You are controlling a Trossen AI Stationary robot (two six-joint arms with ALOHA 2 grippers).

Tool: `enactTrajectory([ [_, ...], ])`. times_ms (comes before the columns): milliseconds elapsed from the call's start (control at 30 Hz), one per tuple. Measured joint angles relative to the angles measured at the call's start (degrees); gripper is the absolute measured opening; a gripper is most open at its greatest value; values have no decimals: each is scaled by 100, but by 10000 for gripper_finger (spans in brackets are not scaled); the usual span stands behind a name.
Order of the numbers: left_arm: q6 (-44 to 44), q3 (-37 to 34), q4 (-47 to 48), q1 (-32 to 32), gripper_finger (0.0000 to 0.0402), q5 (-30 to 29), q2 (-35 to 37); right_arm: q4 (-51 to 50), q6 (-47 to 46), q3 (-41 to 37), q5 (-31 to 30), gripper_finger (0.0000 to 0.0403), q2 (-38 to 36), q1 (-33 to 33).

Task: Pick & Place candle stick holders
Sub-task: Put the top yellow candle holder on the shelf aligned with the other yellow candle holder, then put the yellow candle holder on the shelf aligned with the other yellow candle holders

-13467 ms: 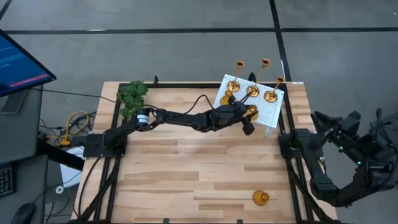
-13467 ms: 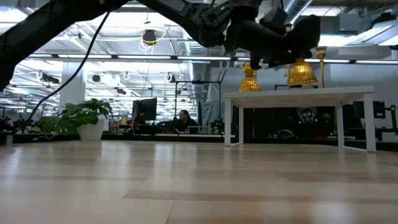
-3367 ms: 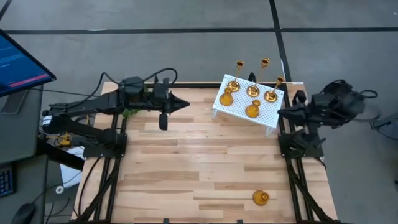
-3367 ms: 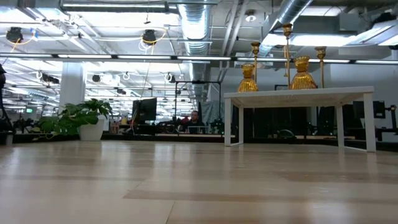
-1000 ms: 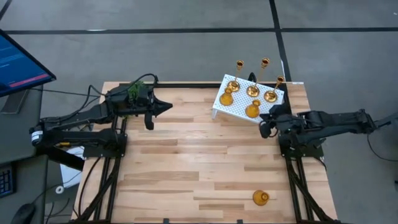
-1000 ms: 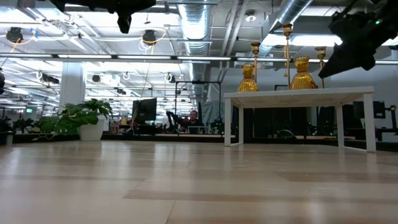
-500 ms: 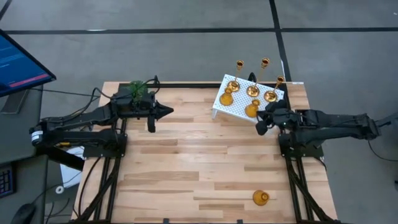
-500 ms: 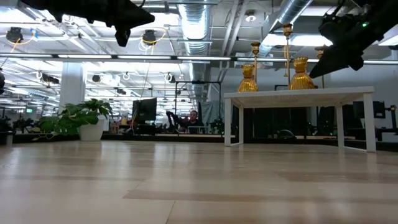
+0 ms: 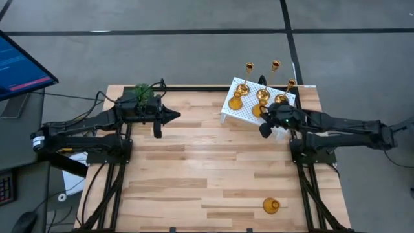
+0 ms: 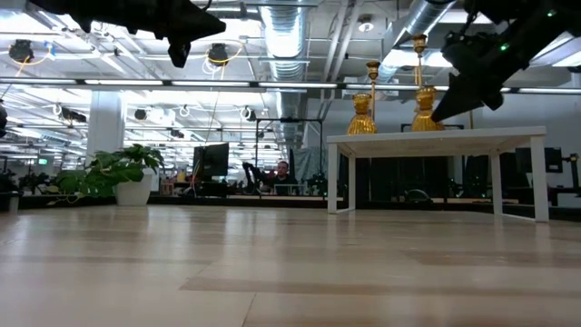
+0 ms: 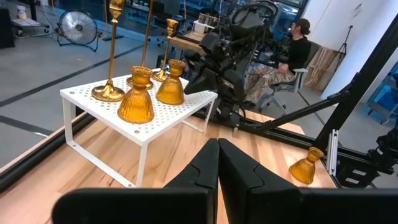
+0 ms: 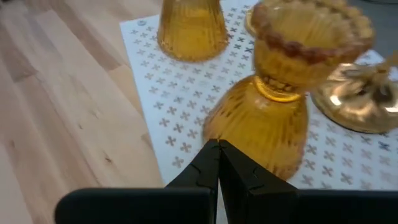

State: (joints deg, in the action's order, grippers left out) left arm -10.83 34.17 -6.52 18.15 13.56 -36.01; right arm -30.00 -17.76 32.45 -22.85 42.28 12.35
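Observation:
On the white perforated stand (image 9: 228, 111) at the table's far right stand three tall brass candle stick holders (image 9: 262, 94) and two squat amber ones (image 9: 236, 102). A third squat amber holder (image 9: 271, 206) stands on its base on the wood near the front edge. My right gripper (image 12: 217, 144), shut, points slanting down at the squat holder (image 12: 273, 118) nearest the stand's near edge. My left gripper (image 9: 176, 116) hangs shut and level above the table's far left, holding nothing. My right gripper's shut fingertips (image 12: 214, 152) meet the lower bulb (image 12: 245, 134) of the squat amber holder on the stand. They come at it slanting down from the table's right and near side. The holder stands upright on the stand's perforated top.
A green leafy plant (image 9: 139, 92) sits at the far left corner, partly behind my left arm. The wood between the stand and the front edge (image 9: 207, 175) is open. Beyond the table a person (image 11: 298, 43) sits on a chair.
My right gripper, still shut, has swung from beside the stand's right end toward the table's left, up against the squat holder. That holder has slid a little toward the table's left on the stand. My left arm has sunk slightly.

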Motion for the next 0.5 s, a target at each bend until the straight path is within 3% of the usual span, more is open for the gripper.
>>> enactTrajectory([
  [200, -4, -1, 1, -1, 8, 0, 0, -422, -211, 436, 619, 0, -39, -195],
  [400, -11, 0, 2, -4, 8, 0, 0, -2458, -1311, 1800, 536, 0, 87, -1367],
  [500, 1, 0, 2, -2, 8, 0, 0, -3429, -1802, 2063, 489, 0, 328, -2173],
])
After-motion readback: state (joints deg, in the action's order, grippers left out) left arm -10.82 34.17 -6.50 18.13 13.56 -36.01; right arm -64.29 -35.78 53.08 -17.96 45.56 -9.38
